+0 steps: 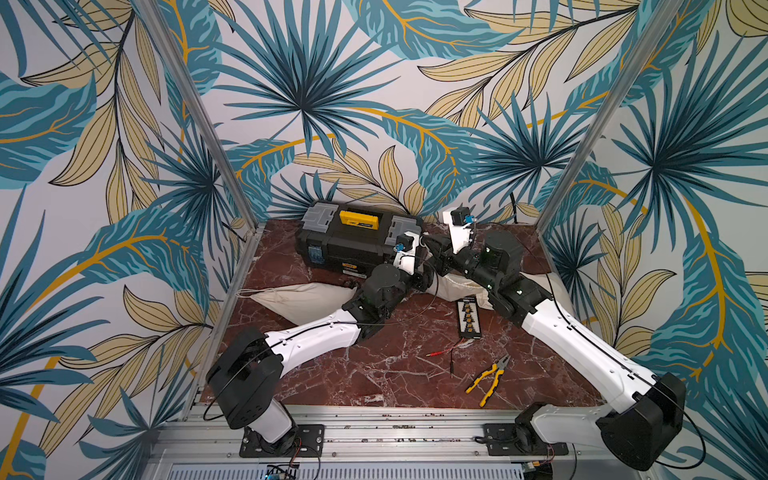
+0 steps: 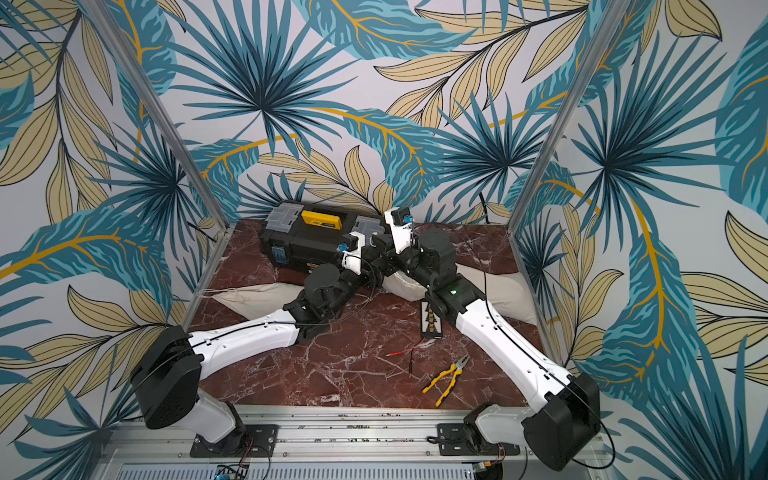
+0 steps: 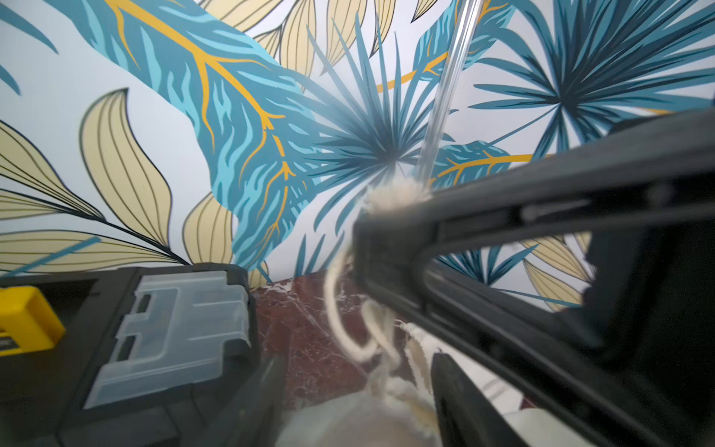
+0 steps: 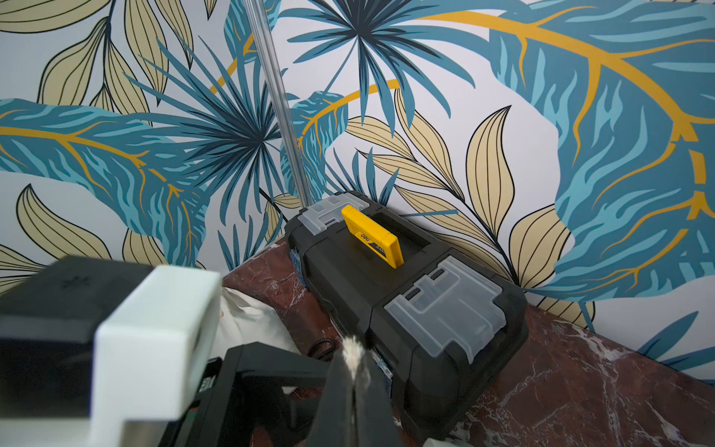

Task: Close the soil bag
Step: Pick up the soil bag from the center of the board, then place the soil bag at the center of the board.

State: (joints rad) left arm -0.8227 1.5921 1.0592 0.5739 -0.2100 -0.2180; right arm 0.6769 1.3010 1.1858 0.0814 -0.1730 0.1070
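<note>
The soil bag (image 1: pixel 457 286) is a cream cloth sack lying on the red marble table, mostly under both arms. Its gathered neck (image 3: pixel 348 422) sits between the fingers (image 3: pixel 460 398) of my left gripper (image 3: pixel 358 358). The jaws stand apart on either side of the neck, close to the cloth. Its cream drawstring (image 3: pixel 336 305) loops up to my right gripper (image 4: pixel 352 360), which is shut on the frayed string end (image 4: pixel 353 348). In a top view the left gripper (image 1: pixel 424 277) and the right gripper (image 1: pixel 434 246) meet just above the bag's mouth.
A black toolbox (image 1: pixel 353 243) with a yellow handle stands right behind the grippers. A second cream bag (image 1: pixel 299 299) lies to the left. A black strip with yellow parts (image 1: pixel 468 318), red-tipped leads (image 1: pixel 446 353) and yellow pliers (image 1: pixel 490 376) lie nearer the front.
</note>
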